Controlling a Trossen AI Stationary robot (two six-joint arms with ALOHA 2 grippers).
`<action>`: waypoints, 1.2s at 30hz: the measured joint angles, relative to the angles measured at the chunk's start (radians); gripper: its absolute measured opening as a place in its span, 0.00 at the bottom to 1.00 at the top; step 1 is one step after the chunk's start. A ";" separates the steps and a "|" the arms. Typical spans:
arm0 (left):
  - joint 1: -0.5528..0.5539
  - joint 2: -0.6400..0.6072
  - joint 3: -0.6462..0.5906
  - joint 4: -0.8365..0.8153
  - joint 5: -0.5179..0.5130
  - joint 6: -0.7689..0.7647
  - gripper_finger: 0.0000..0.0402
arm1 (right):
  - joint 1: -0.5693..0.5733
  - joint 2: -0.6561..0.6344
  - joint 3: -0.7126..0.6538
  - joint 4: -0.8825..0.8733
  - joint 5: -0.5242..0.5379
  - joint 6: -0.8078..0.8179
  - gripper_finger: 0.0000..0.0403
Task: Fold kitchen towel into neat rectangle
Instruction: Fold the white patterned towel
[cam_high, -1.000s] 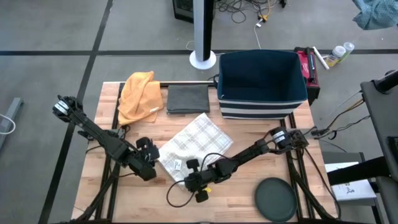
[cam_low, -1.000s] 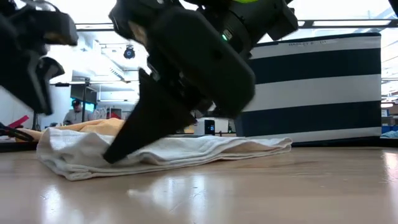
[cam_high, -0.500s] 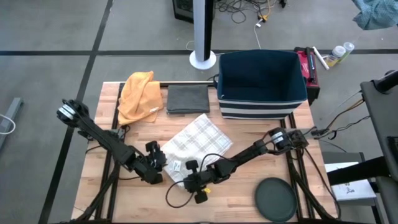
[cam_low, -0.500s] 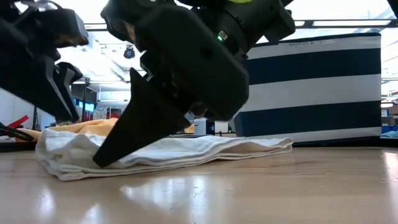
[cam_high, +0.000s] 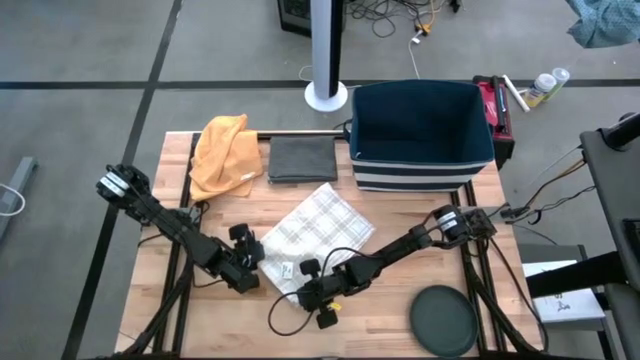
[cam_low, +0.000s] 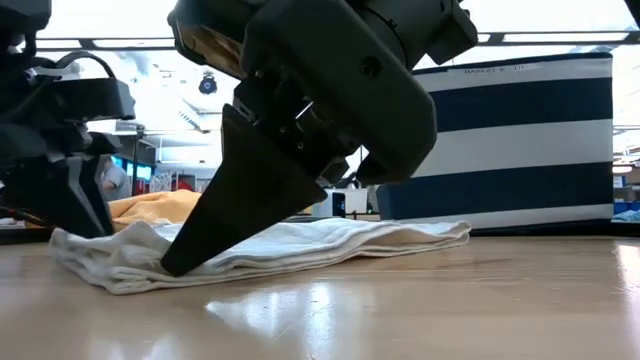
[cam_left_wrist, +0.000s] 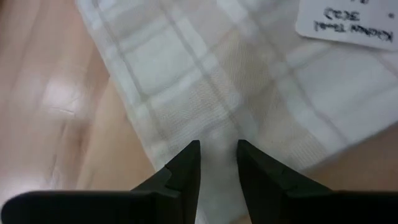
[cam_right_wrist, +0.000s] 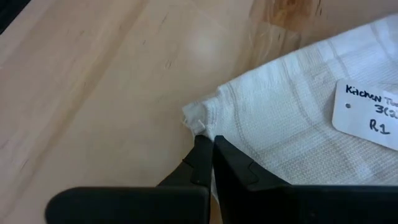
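On a wooden counter (cam_high: 400, 210), the left gripper (cam_high: 245, 262) reaches low to the left edge of the plaid kitchen towel (cam_high: 312, 232), fingers (cam_left_wrist: 186, 171) slightly apart over the cloth. The right gripper (cam_high: 318, 290), angled down at the towel's near corner, pinches it with fingers together. A striped bin (cam_high: 420, 135) stands behind.

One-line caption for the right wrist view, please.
Right end effector shut on the corner of the plaid towel lying on the table.
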 joint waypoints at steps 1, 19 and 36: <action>0.000 0.000 -0.003 0.011 0.011 0.000 0.24 | 0.000 0.000 0.000 0.000 -0.002 0.000 0.01; -0.001 -0.120 -0.004 -0.102 -0.003 0.064 0.24 | -0.005 -0.082 0.062 -0.061 0.059 -0.086 0.01; -0.002 -0.124 -0.062 0.097 -0.020 0.054 0.24 | -0.009 -0.052 0.054 -0.054 0.050 -0.070 0.01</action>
